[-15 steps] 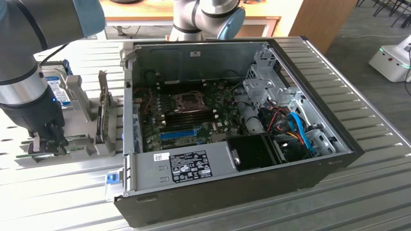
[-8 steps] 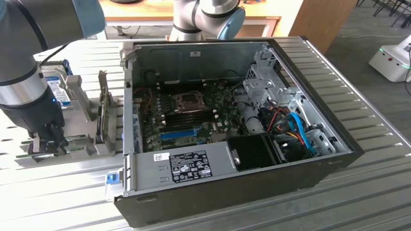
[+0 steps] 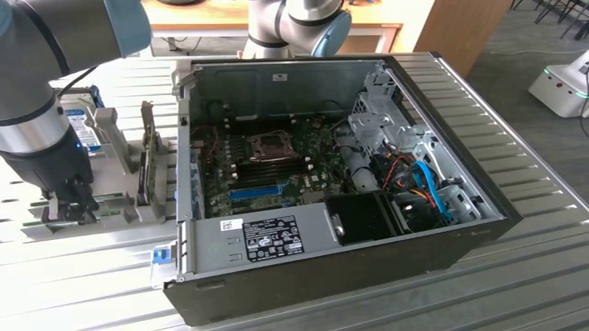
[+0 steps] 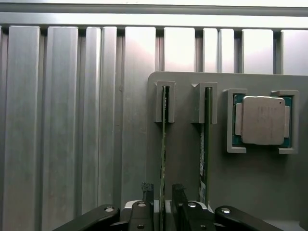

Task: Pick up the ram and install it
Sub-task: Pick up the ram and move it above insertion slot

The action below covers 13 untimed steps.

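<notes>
Your tool [image 4: 162, 191] stands with jaws apart astride the ram [image 4: 164, 130], which the grey holder [image 4: 185, 163] props on edge for gripping.

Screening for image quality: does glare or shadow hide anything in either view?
Exterior view: light glares off the ridged metal table, and the open black computer case is shaded inside, its motherboard legible. Wrist view: bright bands streak the table's ribs; the thin green ram stick, edge-on at the gripper, looks dark; the square silver processor chip is evenly lit.

table: ribbed metal table [image 3: 538, 227] | floor: grey floor [image 3: 520, 79] | behind: wooden desk [image 3: 203, 14]
</notes>
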Each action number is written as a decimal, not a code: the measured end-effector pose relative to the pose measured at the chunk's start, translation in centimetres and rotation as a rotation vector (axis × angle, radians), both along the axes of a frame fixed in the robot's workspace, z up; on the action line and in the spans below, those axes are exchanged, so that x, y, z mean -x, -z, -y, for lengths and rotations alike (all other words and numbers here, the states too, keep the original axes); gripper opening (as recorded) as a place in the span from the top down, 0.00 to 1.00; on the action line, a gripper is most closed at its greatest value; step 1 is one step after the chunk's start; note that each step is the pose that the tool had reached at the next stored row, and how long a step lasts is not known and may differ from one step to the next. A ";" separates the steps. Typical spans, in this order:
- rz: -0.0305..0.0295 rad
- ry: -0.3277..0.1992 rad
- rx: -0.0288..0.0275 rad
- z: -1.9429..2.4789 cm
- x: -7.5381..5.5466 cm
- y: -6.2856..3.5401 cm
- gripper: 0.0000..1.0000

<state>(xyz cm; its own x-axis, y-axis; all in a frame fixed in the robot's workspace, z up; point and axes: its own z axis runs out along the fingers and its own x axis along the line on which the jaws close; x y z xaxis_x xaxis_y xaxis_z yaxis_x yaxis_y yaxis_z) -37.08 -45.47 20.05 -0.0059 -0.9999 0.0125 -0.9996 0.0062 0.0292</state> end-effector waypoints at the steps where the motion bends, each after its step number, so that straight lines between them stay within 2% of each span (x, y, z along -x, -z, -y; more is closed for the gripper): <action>1: 0.0001 0.000 0.0000 0.00 0.0 0.06 0.70; 13: 0.0001 0.000 0.0000 0.00 0.0 0.30 0.70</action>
<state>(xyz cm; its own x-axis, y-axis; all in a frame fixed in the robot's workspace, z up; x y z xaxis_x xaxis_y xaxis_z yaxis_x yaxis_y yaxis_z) -37.08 -45.47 19.75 -0.0059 -0.9999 0.0124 -0.9996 0.0062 0.0291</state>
